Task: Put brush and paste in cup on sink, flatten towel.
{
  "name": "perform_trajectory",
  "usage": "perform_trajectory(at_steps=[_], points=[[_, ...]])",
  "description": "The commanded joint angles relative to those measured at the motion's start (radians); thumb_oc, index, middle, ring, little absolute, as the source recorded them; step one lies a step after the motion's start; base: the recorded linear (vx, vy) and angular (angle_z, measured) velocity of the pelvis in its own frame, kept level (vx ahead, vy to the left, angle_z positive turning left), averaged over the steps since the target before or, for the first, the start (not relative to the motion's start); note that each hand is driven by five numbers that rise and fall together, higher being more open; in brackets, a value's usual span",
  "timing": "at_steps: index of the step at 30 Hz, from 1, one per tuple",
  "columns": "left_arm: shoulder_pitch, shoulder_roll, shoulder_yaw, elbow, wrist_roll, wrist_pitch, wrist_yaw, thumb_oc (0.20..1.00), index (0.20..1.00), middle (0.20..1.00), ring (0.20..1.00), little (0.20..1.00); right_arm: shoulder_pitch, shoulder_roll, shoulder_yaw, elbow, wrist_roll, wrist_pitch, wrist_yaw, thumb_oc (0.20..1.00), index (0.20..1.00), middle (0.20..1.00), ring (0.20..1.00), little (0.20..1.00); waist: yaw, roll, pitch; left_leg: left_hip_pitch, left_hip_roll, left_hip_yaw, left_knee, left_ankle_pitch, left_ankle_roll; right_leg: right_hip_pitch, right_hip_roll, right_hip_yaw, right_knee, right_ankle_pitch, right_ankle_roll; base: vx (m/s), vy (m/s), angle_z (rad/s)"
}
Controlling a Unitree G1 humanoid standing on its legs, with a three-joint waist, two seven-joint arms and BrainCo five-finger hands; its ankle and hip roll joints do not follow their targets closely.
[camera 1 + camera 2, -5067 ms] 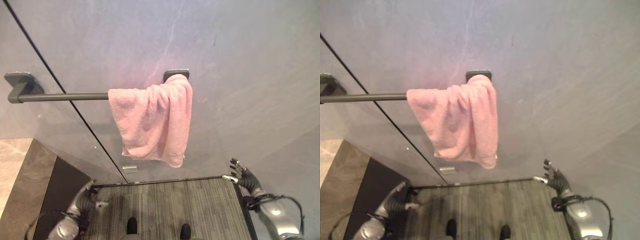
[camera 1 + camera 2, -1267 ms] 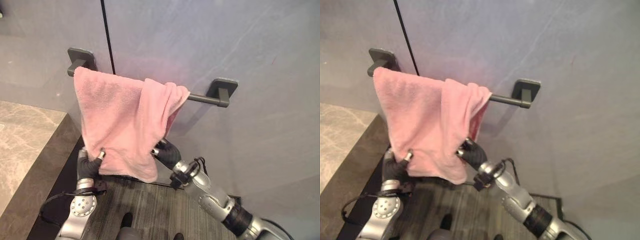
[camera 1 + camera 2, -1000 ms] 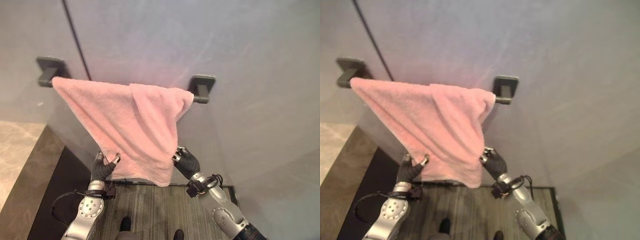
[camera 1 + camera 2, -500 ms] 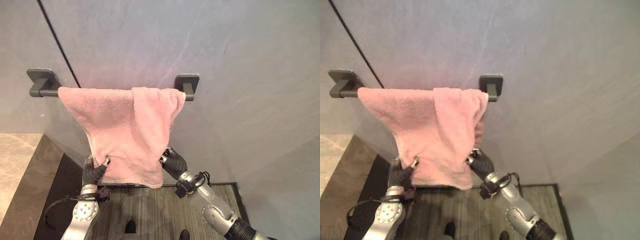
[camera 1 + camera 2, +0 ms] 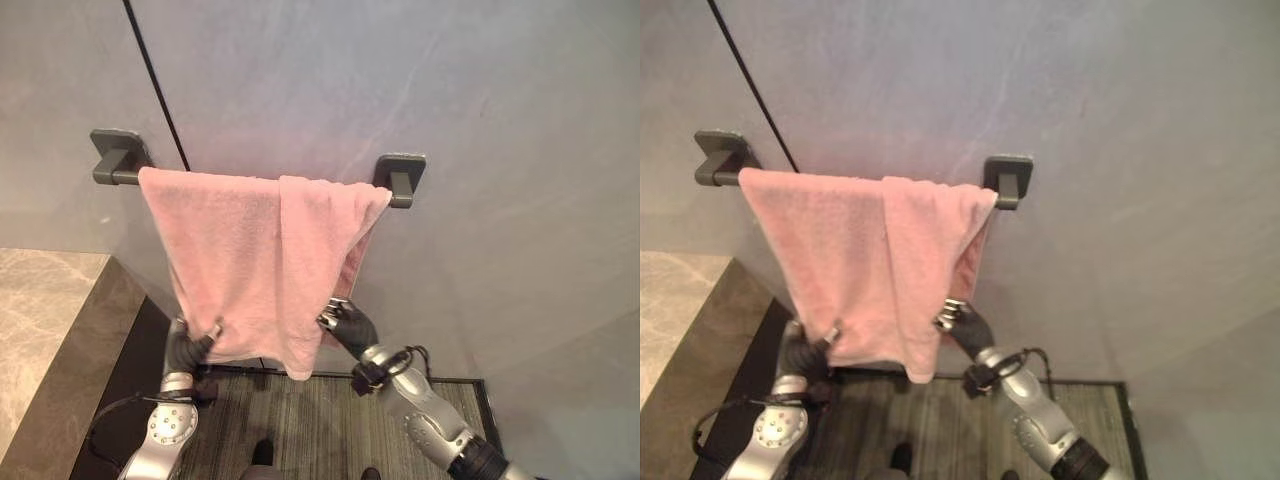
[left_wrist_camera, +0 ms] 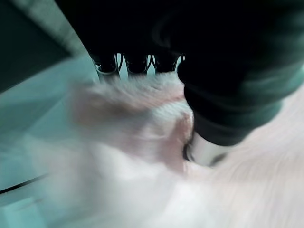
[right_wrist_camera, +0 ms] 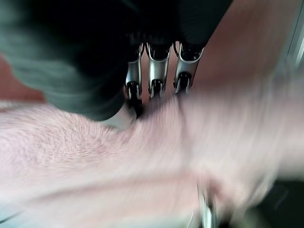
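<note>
On rail (image 5: 118, 176) — towel (image 5: 250, 260) spread wider, both hands gripping

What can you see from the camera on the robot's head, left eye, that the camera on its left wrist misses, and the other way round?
Only the head's left eye view takes in the whole scene: the dark towel bar on the grey wall, the right hand at the towel's lower edge, and the stone ledge. Only the left wrist view gets close enough to show cloth bunched between the left hand's fingers and thumb. Both show the pink towel held by that hand.
</note>
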Motion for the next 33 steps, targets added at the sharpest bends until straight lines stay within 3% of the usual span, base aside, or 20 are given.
perform_trajectory(at_steps=[1,3,6,10,11,12,15,16,21,28,32,33], points=[[-0.037,0.031,0.040,0.026,0.096,0.036,-0.126,1.000,1.000,1.000,1.000,1.000,-0.004,-0.044,-0.064,-0.006,-0.288,0.041,-0.023,1.000,1.000,1.000,1.000,1.000,-0.026,-0.016,0.003,0.015,-0.012,0.022,0.003,-0.028,0.029,0.036,-0.049,-0.009,0.003,-0.005,0.031,0.03,0.020,-0.23],[-0.020,0.055,0.053,0.038,0.147,0.054,-0.180,1.000,1.000,1.000,1.000,1.000,0.038,-0.061,-0.117,0.051,-0.358,0.057,-0.031,1.000,1.000,1.000,1.000,1.000,-0.039,-0.009,-0.004,0.023,-0.012,0.027,0.003,-0.035,0.030,0.037,-0.050,-0.002,0.003,-0.008,0.032,0.03,0.023,-0.24],[0.009,0.046,0.111,0.073,0.185,0.054,-0.164,1.000,1.000,1.000,1.000,1.000,0.096,-0.037,-0.220,0.154,-0.328,0.067,-0.072,1.000,1.000,1.000,1.000,1.000,-0.060,0.002,-0.012,0.031,-0.011,0.036,0.003,-0.038,0.031,0.036,-0.050,0.006,0.003,-0.006,0.032,0.01,0.025,-0.13],[0.051,0.050,0.224,0.051,0.214,0.055,-0.118,1.000,1.000,1.000,1.000,1.000,0.150,-0.065,-0.313,0.113,-0.402,0.051,-0.099,1.000,1.000,1.000,1.000,1.000,-0.068,0.010,-0.013,0.036,-0.011,0.042,0.003,-0.041,0.030,0.033,-0.050,0.016,0.003,-0.006,0.032,0.00,0.021,-0.10],[0.068,0.056,0.269,0.032,0.228,0.048,-0.093,1.000,1.000,1.000,1.000,1.000,0.170,-0.078,-0.352,0.082,-0.425,0.044,-0.119,1.000,1.000,1.000,1.000,1.000,-0.070,0.013,-0.013,0.035,-0.010,0.043,0.003,-0.041,0.030,0.032,-0.049,0.017,0.003,-0.006,0.032,-0.01,0.010,-0.13],[0.110,0.069,0.382,-0.028,0.252,0.029,-0.031,1.000,1.000,1.000,1.000,1.000,0.228,-0.113,-0.451,-0.034,-0.484,0.006,-0.160,1.000,1.000,1.000,1.000,1.000,-0.074,0.017,-0.010,0.036,-0.010,0.042,0.003,-0.041,0.029,0.032,-0.049,0.016,0.003,-0.006,0.032,-0.01,0.013,-0.11],[0.144,0.073,0.494,-0.116,0.271,0.005,0.033,1.000,1.000,1.000,1.000,1.000,0.253,-0.135,-0.551,-0.173,-0.528,-0.032,-0.212,1.000,1.000,1.000,1.000,1.000,-0.076,0.018,-0.007,0.033,-0.009,0.041,0.003,-0.041,0.029,0.030,-0.049,0.014,0.003,-0.006,0.033,0.00,0.000,0.00],[0.175,0.066,0.575,-0.161,0.280,-0.023,0.094,1.000,1.000,1.000,1.000,1.000,0.282,-0.144,-0.634,-0.282,-0.575,-0.070,-0.259,1.000,1.000,1.000,1.000,1.000,-0.076,0.017,-0.006,0.032,-0.008,0.042,0.003,-0.041,0.027,0.029,-0.050,0.013,0.002,-0.006,0.034,0.00,0.000,0.00],[0.224,0.029,0.711,-0.273,0.323,-0.044,0.199,1.000,1.000,1.000,1.000,1.000,0.316,-0.142,-0.750,-0.467,-0.666,-0.128,-0.337,1.000,1.000,1.000,1.000,1.000,-0.073,0.015,-0.010,0.031,-0.006,0.040,0.003,-0.042,0.023,0.031,-0.049,0.010,0.002,-0.008,0.033,0.00,0.000,0.00],[0.207,0.039,0.792,-0.382,0.484,-0.054,0.346,1.000,1.000,1.000,1.000,1.000,0.301,-0.199,-0.726,-0.620,-0.734,-0.185,-0.340,1.000,1.000,1.000,1.000,1.000,-0.061,0.006,-0.018,0.029,-0.005,0.032,0.003,-0.044,0.015,0.037,-0.049,0.001,0.002,-0.014,0.032,0.00,0.000,0.00],[0.166,0.175,0.832,-0.419,0.614,-0.056,0.415,1.000,1.000,1.000,1.000,1.000,0.194,-0.353,-0.628,-0.723,-0.800,-0.219,-0.318,1.000,1.000,1.000,1.000,1.000,-0.041,0.002,-0.031,0.033,-0.005,0.026,0.003,-0.043,0.011,0.045,-0.050,-0.004,0.002,-0.016,0.034,0.00,-0.010,0.08],[0.150,0.259,0.848,-0.436,0.638,-0.071,0.415,1.000,1.000,1.000,1.000,1.000,0.098,-0.441,-0.579,-0.724,-0.881,-0.196,-0.330,1.000,1.000,1.000,1.000,1.000,-0.035,0.000,-0.033,0.034,-0.006,0.024,0.003,-0.042,0.010,0.047,-0.051,-0.004,0.002,-0.014,0.036,-0.01,-0.001,0.11]])
